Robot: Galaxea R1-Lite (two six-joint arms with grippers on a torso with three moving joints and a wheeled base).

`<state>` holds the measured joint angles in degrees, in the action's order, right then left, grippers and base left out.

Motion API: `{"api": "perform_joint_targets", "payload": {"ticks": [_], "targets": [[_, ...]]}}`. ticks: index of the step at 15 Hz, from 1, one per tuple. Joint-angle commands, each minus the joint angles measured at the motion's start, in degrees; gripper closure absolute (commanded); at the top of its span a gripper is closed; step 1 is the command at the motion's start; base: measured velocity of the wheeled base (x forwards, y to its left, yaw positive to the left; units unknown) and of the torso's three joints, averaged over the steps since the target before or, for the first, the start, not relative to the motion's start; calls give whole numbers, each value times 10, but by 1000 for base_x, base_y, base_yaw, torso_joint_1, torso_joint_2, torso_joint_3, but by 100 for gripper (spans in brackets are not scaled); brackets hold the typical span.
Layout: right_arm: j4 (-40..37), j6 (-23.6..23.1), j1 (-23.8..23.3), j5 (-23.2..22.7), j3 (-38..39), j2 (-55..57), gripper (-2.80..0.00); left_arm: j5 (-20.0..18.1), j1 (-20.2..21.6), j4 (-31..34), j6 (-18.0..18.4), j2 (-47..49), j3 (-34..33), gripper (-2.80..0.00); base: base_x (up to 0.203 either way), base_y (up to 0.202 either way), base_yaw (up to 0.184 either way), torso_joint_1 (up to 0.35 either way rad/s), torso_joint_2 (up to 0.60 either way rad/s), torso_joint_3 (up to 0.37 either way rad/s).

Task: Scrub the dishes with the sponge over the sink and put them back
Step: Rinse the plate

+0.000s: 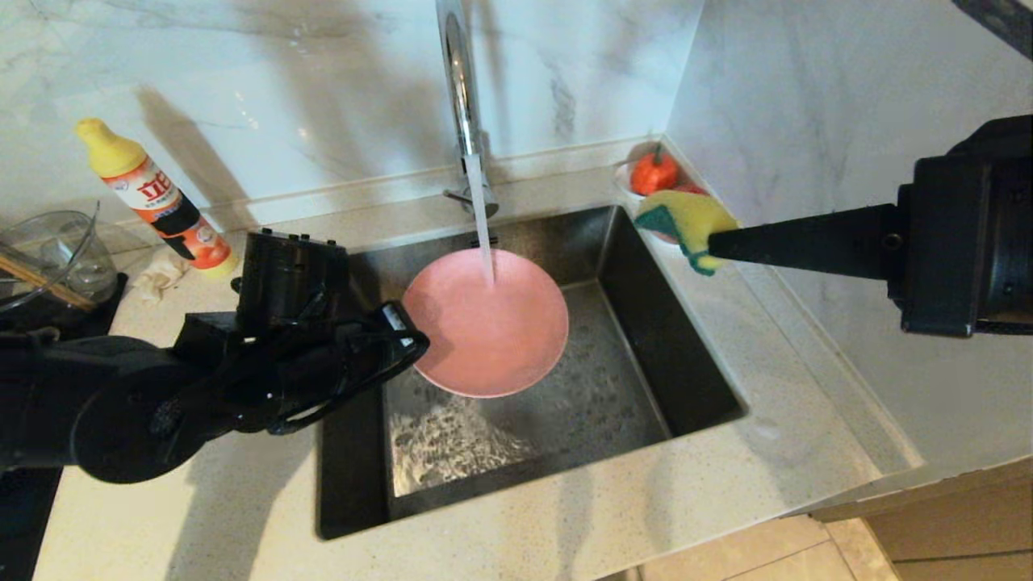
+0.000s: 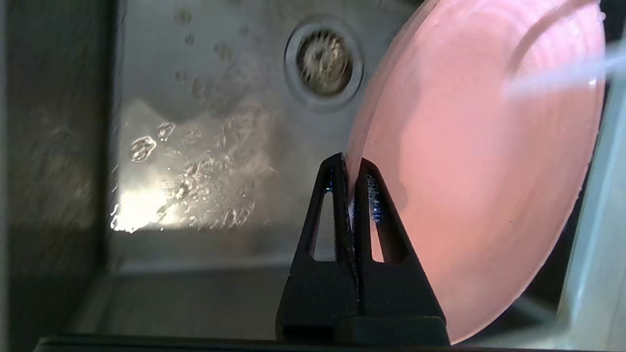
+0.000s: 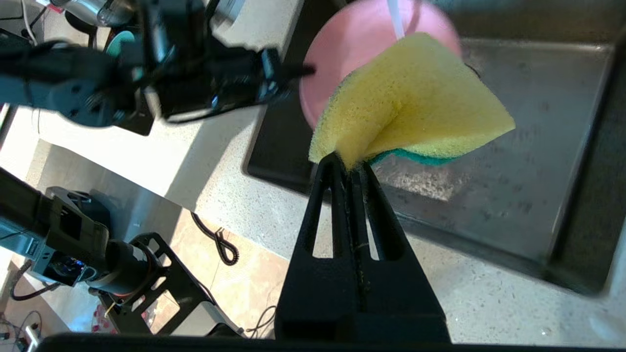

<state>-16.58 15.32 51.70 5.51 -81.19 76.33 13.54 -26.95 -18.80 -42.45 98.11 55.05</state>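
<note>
A pink plate (image 1: pixel 488 327) hangs tilted over the steel sink (image 1: pixel 637 379), and water from the faucet (image 1: pixel 462 89) runs onto its upper part. My left gripper (image 1: pixel 416 335) is shut on the plate's left rim; the left wrist view shows the rim of the plate (image 2: pixel 469 161) pinched between the fingertips of that gripper (image 2: pixel 349 164). My right gripper (image 1: pixel 710 246) holds a yellow sponge (image 1: pixel 686 222) with a green layer above the sink's back right corner, apart from the plate. In the right wrist view the gripper (image 3: pixel 349 166) is shut on the folded sponge (image 3: pixel 411 102). The bowl is on the counter at the left.
A detergent bottle (image 1: pixel 153 194) and a clear glass bowl (image 1: pixel 48 254) stand on the counter at the left. A white saucer with red fruit (image 1: pixel 654 173) sits at the back right corner behind the sponge. The drain (image 2: pixel 324 61) lies below the plate.
</note>
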Motion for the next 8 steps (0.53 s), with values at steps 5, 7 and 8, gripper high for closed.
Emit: {"api": "perform_joint_targets", "payload": {"ticks": [5, 7, 8], "targets": [[45, 1, 0, -15, 38, -4, 0, -24, 10, 0, -9, 73, 75, 0, 0, 0, 0, 0, 0, 0], [46, 10, 0, -16, 45, -8, 0, -40, 10, 2, -23, 80, 79, 0, 0, 0, 0, 0, 0, 0], [46, 11, 0, -15, 45, -8, 0, -44, 10, 6, -23, 82, 78, 0, 0, 0, 0, 0, 0, 0]]}}
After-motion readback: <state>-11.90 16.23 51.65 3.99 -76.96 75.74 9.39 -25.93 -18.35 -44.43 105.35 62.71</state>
